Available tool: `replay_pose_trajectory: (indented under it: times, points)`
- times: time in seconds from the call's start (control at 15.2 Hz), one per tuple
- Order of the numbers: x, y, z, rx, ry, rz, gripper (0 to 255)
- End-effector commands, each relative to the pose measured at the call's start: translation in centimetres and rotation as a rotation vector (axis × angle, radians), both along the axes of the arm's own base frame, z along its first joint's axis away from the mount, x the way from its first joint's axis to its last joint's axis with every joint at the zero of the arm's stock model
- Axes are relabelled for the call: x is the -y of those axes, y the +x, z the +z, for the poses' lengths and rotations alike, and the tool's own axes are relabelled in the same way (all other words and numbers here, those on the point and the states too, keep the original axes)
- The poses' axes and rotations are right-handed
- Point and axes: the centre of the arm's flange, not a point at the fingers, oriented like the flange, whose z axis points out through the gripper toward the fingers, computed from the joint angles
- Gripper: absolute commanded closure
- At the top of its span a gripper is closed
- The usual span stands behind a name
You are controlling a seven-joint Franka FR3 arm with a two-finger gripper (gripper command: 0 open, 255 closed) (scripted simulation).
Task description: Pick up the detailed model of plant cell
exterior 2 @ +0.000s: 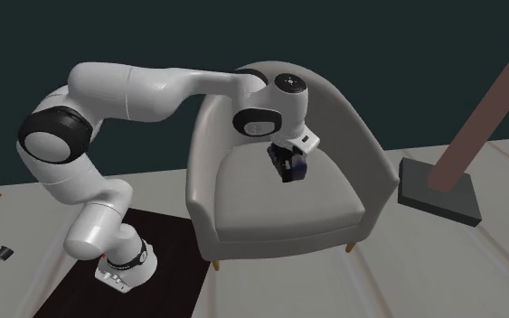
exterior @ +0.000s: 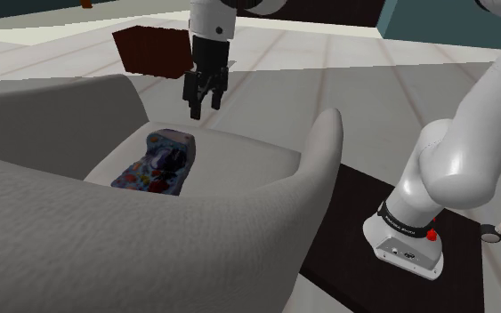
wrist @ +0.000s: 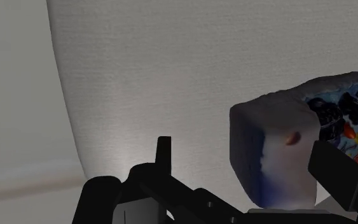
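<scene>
Tool (exterior: pixel 205 107) hangs open and empty over the armchair (exterior: pixel 324 147) seat. The cell model (exterior: pixel 159 164) lies on the seat below, toward the shoulder view's lower left, its long axis pointing back at the tool, pale end nearest.

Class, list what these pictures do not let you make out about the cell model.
- Second exterior view: the cell model is almost wholly hidden behind the gripper.
- Wrist view: one end of the model is cut off by the picture's edge, and a finger covers part of it.
</scene>
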Motion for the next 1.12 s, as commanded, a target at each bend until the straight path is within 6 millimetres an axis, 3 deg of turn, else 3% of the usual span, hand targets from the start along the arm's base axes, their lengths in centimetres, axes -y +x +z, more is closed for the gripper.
replay_pose_trajectory:
  times: [0.0,0.4,0.86,1.06]
  points:
    - [-1.8,1.3,-0.5,-0.001,0.025,0.020,0]
    - [-7.8,5.0,-1.6,-0.006,0.098,0.080,0]
    - [-7.8,5.0,-5.3,-0.006,0.098,0.080,0]
    - [-7.8,5.0,-5.6,-0.006,0.098,0.080,0]
